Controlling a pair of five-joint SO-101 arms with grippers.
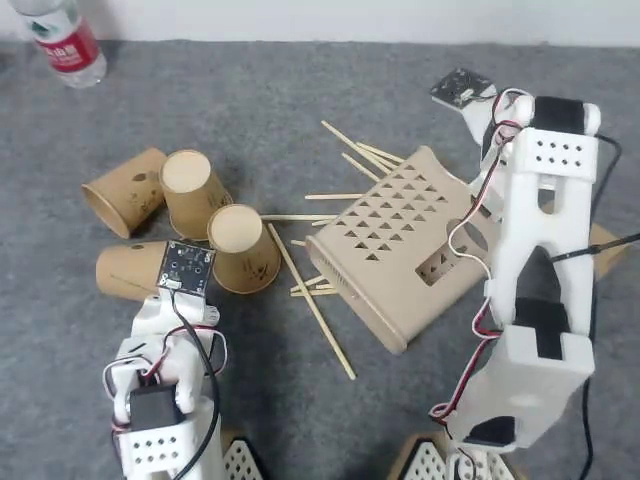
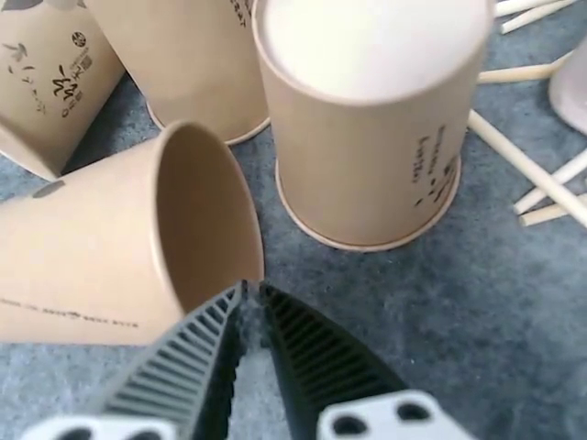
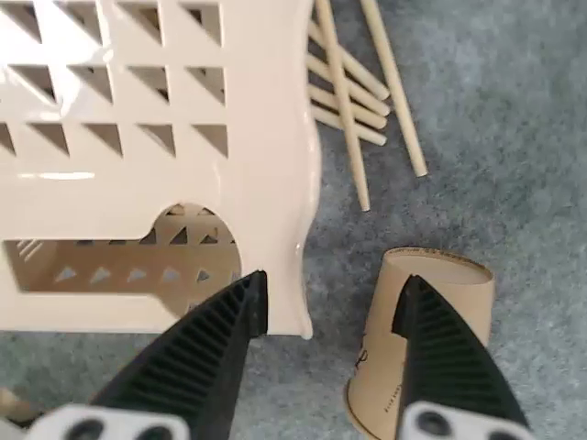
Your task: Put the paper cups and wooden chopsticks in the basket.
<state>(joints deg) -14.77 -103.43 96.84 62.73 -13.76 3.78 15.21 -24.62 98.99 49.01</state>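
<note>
Two paper cups [image 1: 193,190] [image 1: 243,247] stand upside down; two more lie on their sides [image 1: 125,190] [image 1: 128,270]. My left gripper [image 2: 250,291] is shut on nothing, just beside the mouth of the nearest lying cup [image 2: 110,247]. The perforated beige basket [image 1: 400,245] lies overturned. Wooden chopsticks [image 1: 310,290] are scattered around it. My right gripper [image 3: 330,298] is open, one finger at the basket's corner [image 3: 275,229] and the other over a fifth lying cup [image 3: 431,275].
A plastic bottle [image 1: 62,40] stands at the back left by the wall. More chopsticks [image 3: 353,101] fan out beyond the basket's far edge. The right arm [image 1: 540,250] hangs over the basket's right end. Grey carpet covers the table.
</note>
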